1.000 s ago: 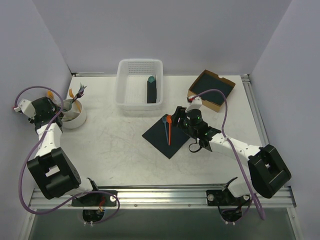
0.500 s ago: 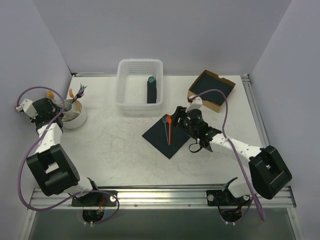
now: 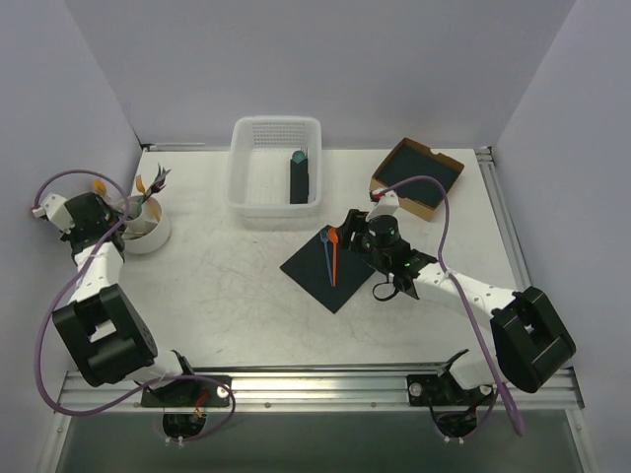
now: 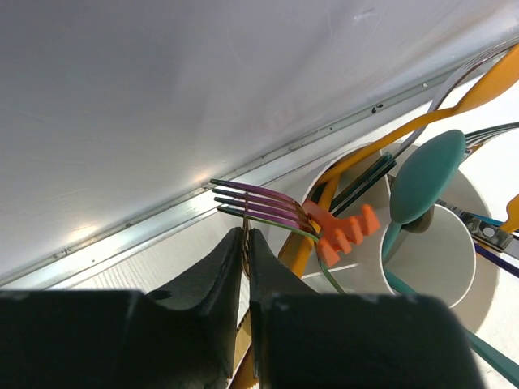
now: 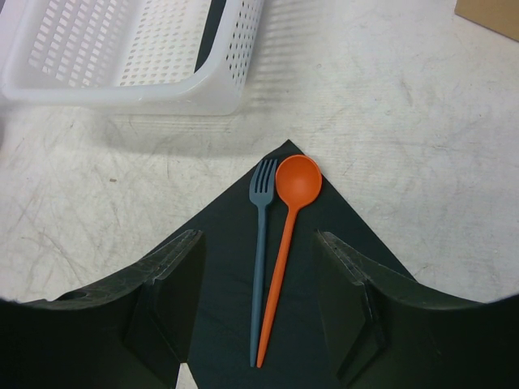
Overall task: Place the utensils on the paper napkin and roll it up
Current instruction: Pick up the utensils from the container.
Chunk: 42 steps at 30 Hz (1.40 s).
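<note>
1. Top external view. The white basket point(image 3: 238, 189) stands at the far middle of the table and serves as the marker here. The paper napkin point(image 3: 337, 286) lies flat and unrolled just on the near side of the basket, off its right corner. On the napkin an orange spoon point(image 3: 333, 254) and a dark blue-grey fork point(image 3: 325, 258) lie side by side, their heads toward the basket. The right gripper point(image 3: 353, 233) hovers at the napkin's right edge. The left gripper point(image 3: 120, 219) is well to the left of the basket, at a white cup point(image 3: 148, 238) full of cutlery. Inside the basket lies a dark roll point(image 3: 299, 179) with a teal tip.

2. Left wrist view. The left gripper point(image 4: 247, 251) has its fingers drawn almost together, leaving only a thin slit (I cannot tell whether anything is pinched in it). Just past the tips are an iridescent fork point(image 4: 259, 203), an orange fork point(image 4: 347, 230) and a teal spoon point(image 4: 425, 175), all in the white cup point(image 4: 442, 263).

3. Right wrist view. The right gripper point(image 5: 258, 243) is about half open and empty above the paper napkin point(image 5: 235, 219). The orange spoon point(image 5: 297, 181) touches the fork point(image 5: 259, 259) on its left. The napkin's corner points at the basket point(image 5: 122, 96).
</note>
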Motion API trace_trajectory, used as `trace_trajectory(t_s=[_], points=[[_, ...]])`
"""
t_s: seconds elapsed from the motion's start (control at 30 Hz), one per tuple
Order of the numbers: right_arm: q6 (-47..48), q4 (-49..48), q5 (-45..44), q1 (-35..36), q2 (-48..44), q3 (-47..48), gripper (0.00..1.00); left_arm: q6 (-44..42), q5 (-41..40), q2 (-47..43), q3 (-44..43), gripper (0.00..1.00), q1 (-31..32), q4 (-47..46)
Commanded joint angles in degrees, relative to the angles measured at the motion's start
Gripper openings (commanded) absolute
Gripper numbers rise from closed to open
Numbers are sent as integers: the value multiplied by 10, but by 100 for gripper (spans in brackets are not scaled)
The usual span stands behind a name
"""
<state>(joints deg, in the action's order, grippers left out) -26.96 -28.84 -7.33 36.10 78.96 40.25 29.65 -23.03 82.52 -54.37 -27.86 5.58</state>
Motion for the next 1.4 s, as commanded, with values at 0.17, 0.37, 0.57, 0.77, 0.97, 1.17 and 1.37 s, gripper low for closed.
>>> trace_trajectory(t_s=[0.17,0.37,0.57,0.77,0.97,1.17,1.37], points=[[-4,-7,-13,4,-21,9,55,-20,-18,-43,-21,3,13,-13],[-5,-8,-11,3,-20,10,55,-75,-89,-75,-39,2,64,-14],[-6,-9,-9,0,-19,9,56,-103,-103,-78,-66,2,79,15],[-9,-13,-1,-2,-15,7,56,-109,-122,-93,-91,3,84,67],[-16,-16,20,-12,-10,7,56,-120,-130,-117,-110,2,84,98],[-11,-11,21,-17,-10,9,56,-111,-122,-126,-121,2,86,115],[-14,-14,43,-30,-3,9,56,-118,-118,-117,-139,2,89,131]])
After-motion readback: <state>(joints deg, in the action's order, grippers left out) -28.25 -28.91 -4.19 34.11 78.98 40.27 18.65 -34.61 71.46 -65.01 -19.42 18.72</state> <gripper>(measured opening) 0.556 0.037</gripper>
